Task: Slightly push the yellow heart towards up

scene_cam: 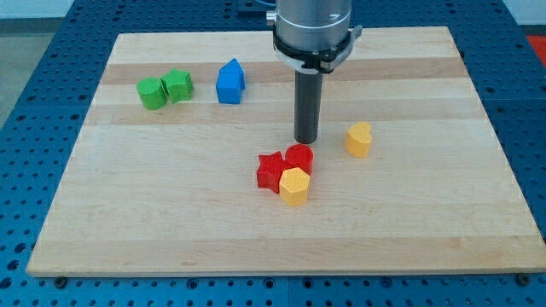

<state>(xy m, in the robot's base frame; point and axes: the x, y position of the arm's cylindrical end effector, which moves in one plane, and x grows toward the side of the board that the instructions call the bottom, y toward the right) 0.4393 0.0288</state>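
While I watch through the one camera, the wooden board [281,243] fills most of the view, pale and lying on a blue perforated table [34,51]. My arm [312,26] comes down from the view's top centre as a grey cylinder narrowing into a dark rod, and my tip [307,141] rests on the board near its middle. It is a plain rod with no jaws, so nothing opens, closes or clamps.

From my tip, the yellow heart [359,139] lies to the view's right, near but not touching, at almost the same height in the view. That is the relation that matters. To nudge the heart toward the view's top, I judge the tip must first get beneath it, on its bottom side, and from here it stands beside it instead. A route swinging right and down around the heart looks open.

Just below my tip sits a tight cluster: a red cylinder [299,157] nearest, a red star-like block [270,171] to its left, and a yellow hexagon-like block [294,186] at the bottom, all touching. That cluster sits close to any downward path, so I would keep wide of it.

Well away to the upper left stand a blue cube with a blue triangle touching it from behind and, farther left, two green blocks [165,89] pressed together; their shapes are hard to make out.
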